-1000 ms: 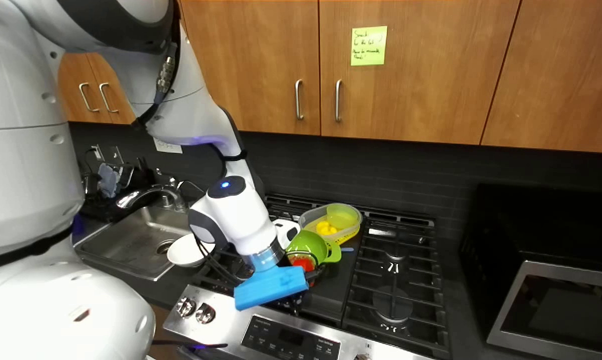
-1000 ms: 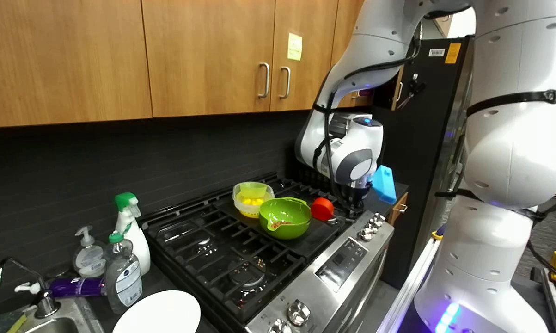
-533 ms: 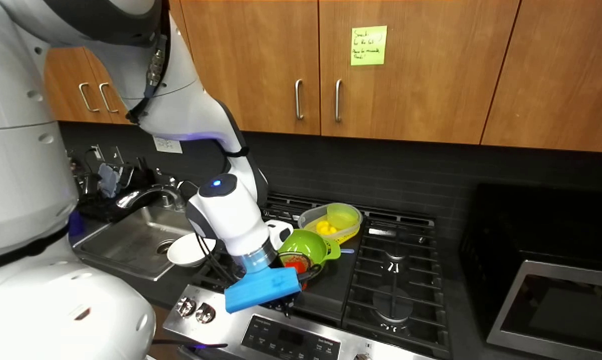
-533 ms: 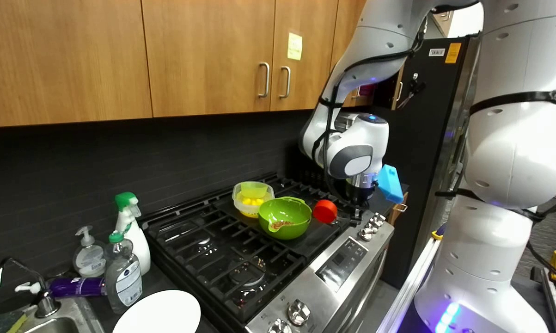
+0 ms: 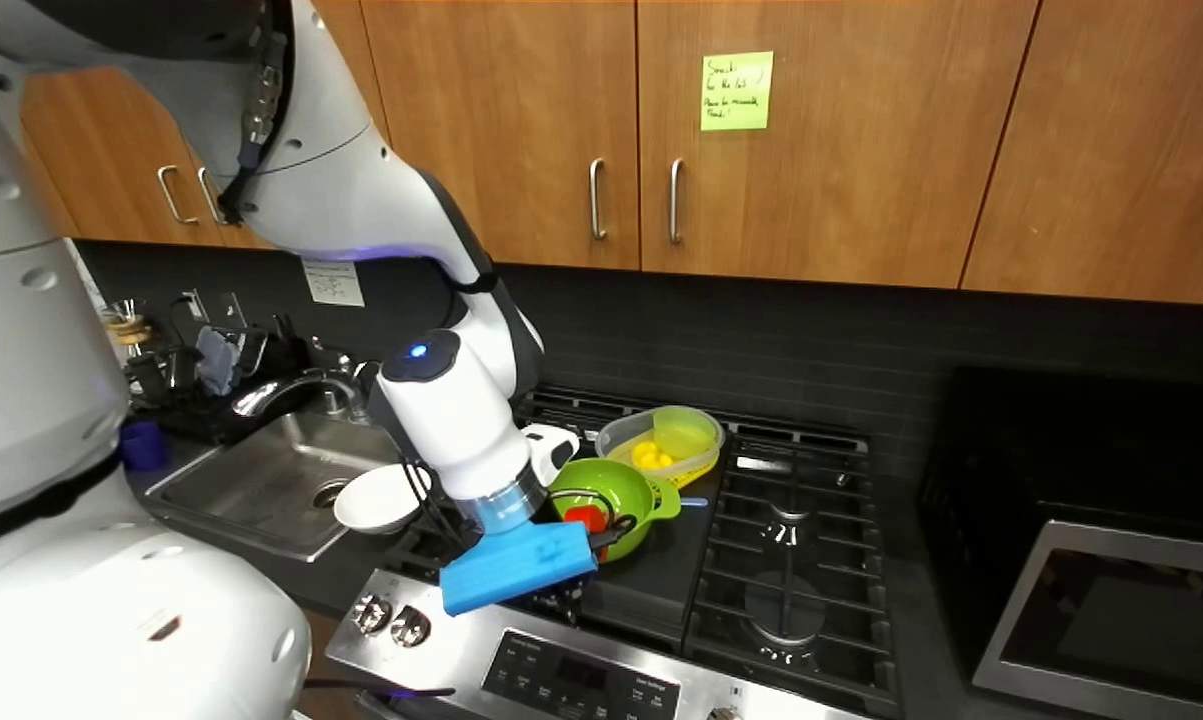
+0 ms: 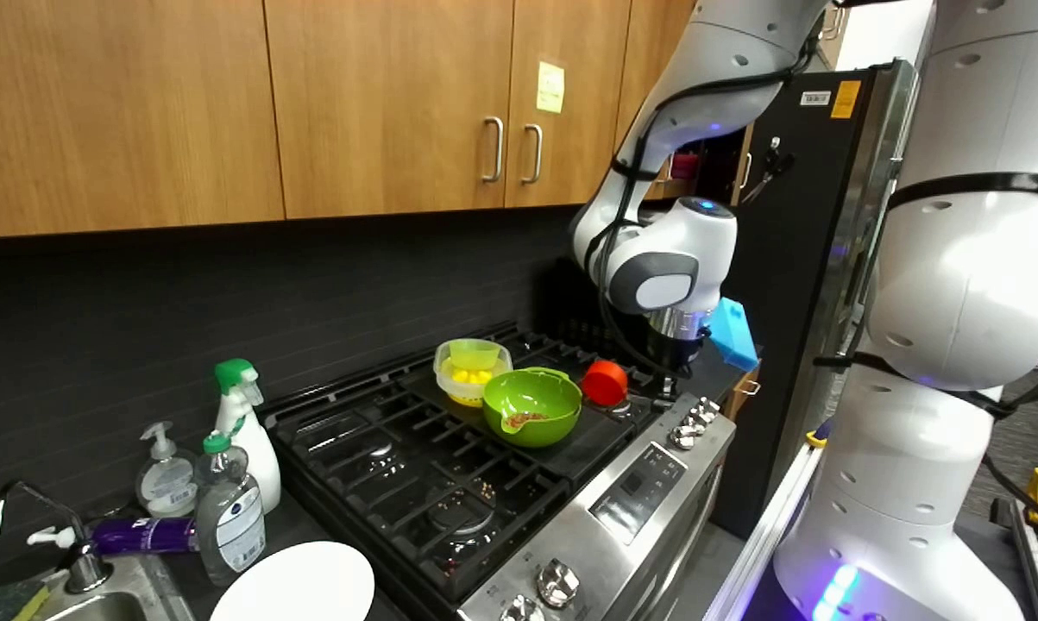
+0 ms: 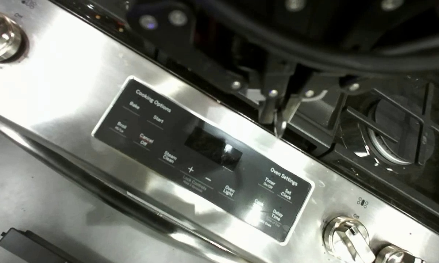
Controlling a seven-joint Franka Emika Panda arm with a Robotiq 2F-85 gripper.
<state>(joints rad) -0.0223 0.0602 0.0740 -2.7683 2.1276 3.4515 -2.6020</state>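
Note:
My gripper [image 6: 667,392] is low over the front left part of the stove, its tips close together. In the wrist view the gripper [image 7: 276,118] has a thin shiny metal piece [image 7: 280,126] between its tips. A red cup [image 6: 605,383] hangs at the gripper's side, and its handle appears to run to the fingertips. The red cup is partly hidden by cables in an exterior view [image 5: 589,517]. A green bowl [image 6: 544,433] with brown bits inside stands beside the cup on the stove's middle plate. The bowl also shows in an exterior view [image 5: 619,480].
A clear container [image 6: 443,366] with yellow things stands behind the bowl. Stove knobs [image 6: 695,423] and the control panel [image 7: 204,153] lie at the front. A white plate or bowl [image 6: 298,586], bottles [image 6: 234,517], a sink [image 5: 261,490] and a microwave [image 5: 1111,620] surround the stove.
The gripper has moved away from the bowl, toward the sink-side in neither case far, and rises slightly in the last half second. The red cup moves with it.

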